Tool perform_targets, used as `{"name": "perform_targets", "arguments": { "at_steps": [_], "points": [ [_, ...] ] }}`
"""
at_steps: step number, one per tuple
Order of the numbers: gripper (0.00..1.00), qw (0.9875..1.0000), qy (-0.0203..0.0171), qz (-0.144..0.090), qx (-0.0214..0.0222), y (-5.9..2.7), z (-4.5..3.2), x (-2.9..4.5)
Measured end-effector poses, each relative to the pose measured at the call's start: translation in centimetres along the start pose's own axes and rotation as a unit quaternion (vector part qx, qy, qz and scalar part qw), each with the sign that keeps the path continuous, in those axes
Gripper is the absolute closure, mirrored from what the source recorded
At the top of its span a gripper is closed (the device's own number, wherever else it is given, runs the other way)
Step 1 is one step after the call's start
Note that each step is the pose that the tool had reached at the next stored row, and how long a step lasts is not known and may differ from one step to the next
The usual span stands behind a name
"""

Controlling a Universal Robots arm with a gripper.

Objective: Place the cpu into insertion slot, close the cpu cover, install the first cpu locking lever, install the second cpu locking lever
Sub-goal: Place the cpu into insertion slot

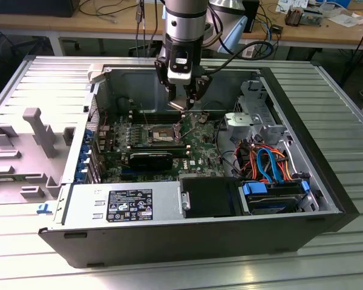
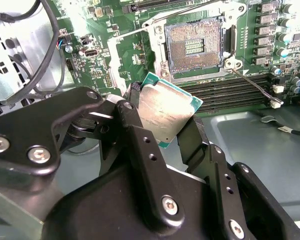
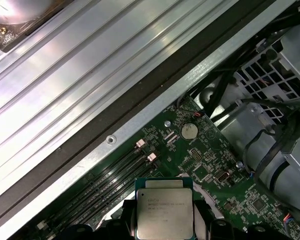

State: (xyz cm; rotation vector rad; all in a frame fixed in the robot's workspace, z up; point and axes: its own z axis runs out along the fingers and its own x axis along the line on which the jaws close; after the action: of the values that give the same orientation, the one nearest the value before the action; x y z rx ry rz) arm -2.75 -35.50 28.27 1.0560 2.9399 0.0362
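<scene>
My gripper (image 1: 184, 101) hangs inside the open computer case, shut on the cpu (image 2: 167, 107), a flat square chip with a silvery top and green rim, held by two opposite edges. The chip tilts between the black fingers (image 2: 132, 112) and also appears in the first wrist view as the cpu (image 3: 164, 214). The insertion slot (image 2: 194, 46) lies uncovered, its tan contact field showing inside a silvery rim; in the exterior view the slot (image 1: 159, 134) is below and left of the gripper. Thin wire levers (image 2: 255, 85) stick out from the socket's corners. I cannot pick out the cpu cover for certain.
Long black memory slots (image 2: 230, 95) run between the gripper and the socket. Black cables (image 2: 50, 45) and a metal drive cage (image 1: 248, 115) sit on the exterior view's right. The case wall (image 3: 140, 125) runs close behind the gripper. A power supply (image 1: 127, 202) fills the front.
</scene>
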Motion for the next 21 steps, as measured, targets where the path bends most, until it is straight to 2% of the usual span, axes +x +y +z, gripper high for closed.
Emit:
{"name": "perform_targets", "arguments": {
  "at_steps": [21],
  "points": [
    [0.46,0.9999,-0.0007,0.010,0.0006,0.00,0.00,0.00]
  ]
}}
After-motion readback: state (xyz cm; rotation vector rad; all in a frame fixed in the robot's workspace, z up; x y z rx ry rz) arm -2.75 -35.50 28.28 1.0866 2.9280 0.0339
